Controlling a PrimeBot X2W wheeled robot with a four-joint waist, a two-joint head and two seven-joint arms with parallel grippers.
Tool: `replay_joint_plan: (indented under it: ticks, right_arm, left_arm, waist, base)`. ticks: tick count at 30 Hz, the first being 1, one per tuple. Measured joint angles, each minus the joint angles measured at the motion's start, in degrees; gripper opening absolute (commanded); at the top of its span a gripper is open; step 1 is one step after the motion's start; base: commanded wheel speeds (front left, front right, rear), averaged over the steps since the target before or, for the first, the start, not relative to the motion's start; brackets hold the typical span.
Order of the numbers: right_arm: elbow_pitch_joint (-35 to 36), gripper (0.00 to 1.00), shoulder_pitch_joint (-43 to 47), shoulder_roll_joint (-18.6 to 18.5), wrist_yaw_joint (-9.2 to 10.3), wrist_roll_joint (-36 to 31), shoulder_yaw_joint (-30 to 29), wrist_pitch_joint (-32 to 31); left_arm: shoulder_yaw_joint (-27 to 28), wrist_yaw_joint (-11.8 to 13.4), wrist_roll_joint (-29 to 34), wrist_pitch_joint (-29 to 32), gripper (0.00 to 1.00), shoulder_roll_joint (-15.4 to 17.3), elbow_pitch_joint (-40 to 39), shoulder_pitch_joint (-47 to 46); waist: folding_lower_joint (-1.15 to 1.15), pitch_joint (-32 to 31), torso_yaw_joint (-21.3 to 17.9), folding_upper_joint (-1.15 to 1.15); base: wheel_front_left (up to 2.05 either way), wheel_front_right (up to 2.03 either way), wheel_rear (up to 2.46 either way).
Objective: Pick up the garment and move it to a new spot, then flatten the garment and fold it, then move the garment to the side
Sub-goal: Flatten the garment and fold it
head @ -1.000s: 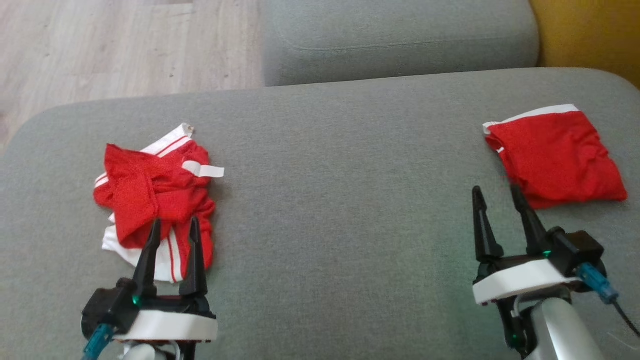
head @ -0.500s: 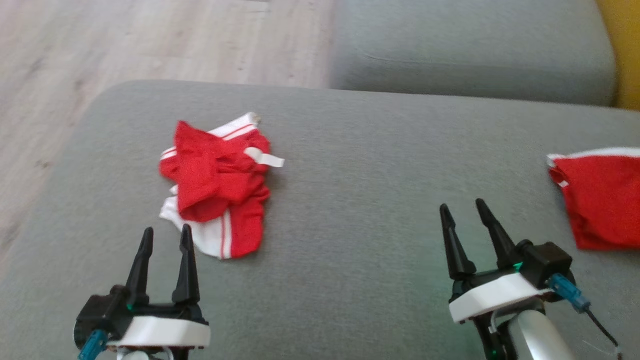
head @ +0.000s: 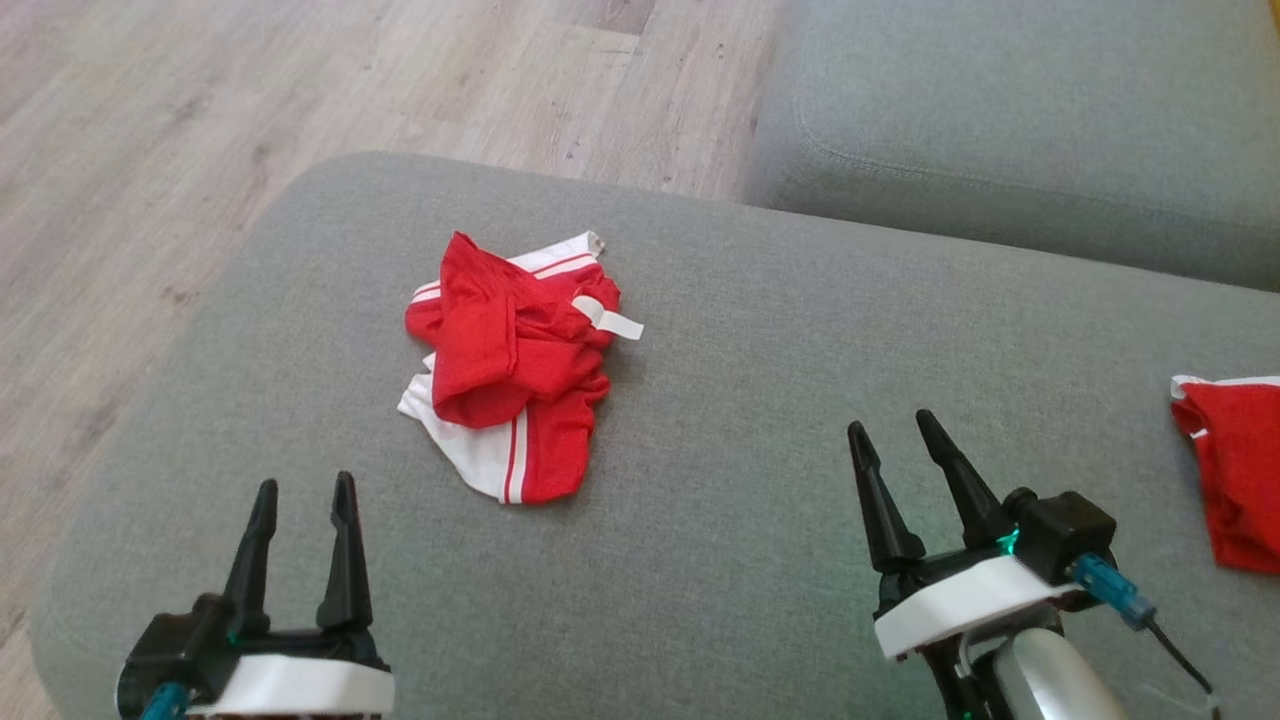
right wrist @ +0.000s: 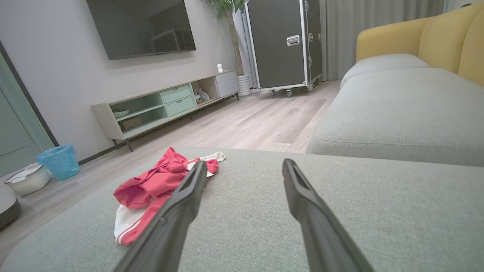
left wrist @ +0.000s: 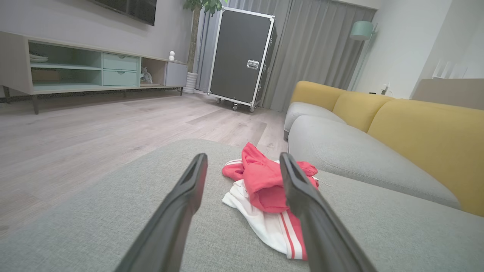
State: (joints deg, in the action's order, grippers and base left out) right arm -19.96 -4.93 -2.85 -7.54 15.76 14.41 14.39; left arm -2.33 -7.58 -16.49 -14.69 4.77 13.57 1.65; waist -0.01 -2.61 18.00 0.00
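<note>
Head view: crumpled red-and-white garment (head: 510, 370) lies bunched on the grey fabric sofa seat cushion (head: 760, 420), on the cushion's left half, toward its rounded far edge. Red cloth is heaped on top. A white panel with red stripes sticks out at the near side, and one short white strip pokes out to the right. Not flattened, not folded.

Left end effector (head: 304, 482) at lower left: two dark fingers spread apart, nothing between them. It hovers nearer the camera than the garment, no contact. Right end effector (head: 890, 422) at lower right: fingers likewise parted and empty, well apart from the garment.

Second red cloth piece with white trim (head: 1235, 480) lies flat at the right edge, cut off by the frame, apart from the right end effector. Pale wood-plank floor (head: 200, 120) beyond the cushion at upper left; another grey sofa cushion (head: 1000, 120) at upper right.

Left wrist view: garment sits ahead of the open fingers, one finger (left wrist: 302, 211) overlapping its edge in the picture; the gap to the cloth cannot be judged here. Yellow sofa backrest (left wrist: 423, 132) to the right, black wheeled flight case (left wrist: 242, 56) across the room.

Right wrist view: garment lies left of the fingers, grey cushion fabric seen between them.
</note>
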Motion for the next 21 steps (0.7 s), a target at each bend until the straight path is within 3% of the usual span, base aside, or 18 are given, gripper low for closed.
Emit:
replay_joint_plan:
  ticks: [7, 14, 21]
  right_arm:
    - [0.03, 1.00, -0.24, 0.00, 0.00, 0.29, -0.47, 0.00]
    - [0.38, 1.00, -1.57, -0.01, 0.00, -1.37, -1.67, 0.00]
    - [1.05, 1.00, -5.09, -0.02, 0.00, -2.81, -2.37, 0.00]
  left_arm:
    - [-1.36, 0.00, 0.26, 0.00, 1.00, 2.76, 1.40, -2.92]
    - [-11.45, 0.00, -1.22, 4.16, 1.00, 7.72, 7.44, -13.21]
    - [-23.82, 0.00, -9.11, 13.85, 1.00, 12.60, 13.41, -27.41]
  waist:
    - [0.01, 3.09, -1.52, 0.00]
    - [0.02, 7.33, -3.10, 0.00]
    - [0.02, 12.77, -4.90, 0.00]
  base:
    - [0.00, 0.00, 0.00]
    - [0.00, 0.00, 0.00]
    - [0.00, 0.00, 0.00]
